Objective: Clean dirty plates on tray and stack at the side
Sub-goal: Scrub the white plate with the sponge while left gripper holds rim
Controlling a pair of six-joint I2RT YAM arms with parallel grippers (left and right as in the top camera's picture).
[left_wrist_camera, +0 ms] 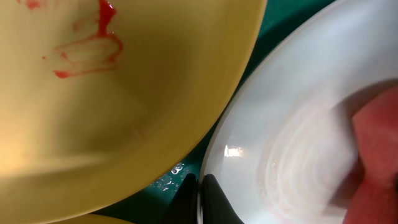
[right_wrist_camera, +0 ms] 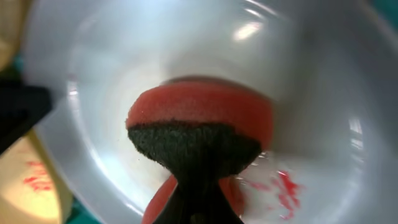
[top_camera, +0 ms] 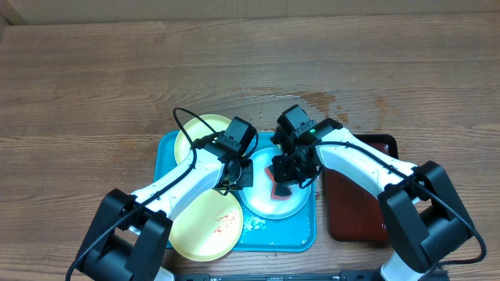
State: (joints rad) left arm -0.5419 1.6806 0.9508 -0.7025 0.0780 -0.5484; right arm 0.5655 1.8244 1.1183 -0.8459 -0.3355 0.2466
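Wooden table (top_camera: pixel 94 78) bearing a turquoise tray (top_camera: pixel 275 239) at near centre, with a smaller red-brown tray (top_camera: pixel 351 211) just beside it on the right. Three plates lie on the turquoise tray: far yellow-green plate (top_camera: pixel 195 131) at far left; near yellow-green plate (top_camera: pixel 205 228), red-smeared, overhanging the near left corner; mint-blue plate (top_camera: pixel 262 201) at right. Right gripper (right_wrist_camera: pixel 199 202), clamped on a red sponge (right_wrist_camera: pixel 199 112) with a dark scouring face, holds it against the mint-blue plate's inside, beside red smears. Left gripper (left_wrist_camera: pixel 199 196), closed, pinches that plate's left rim.
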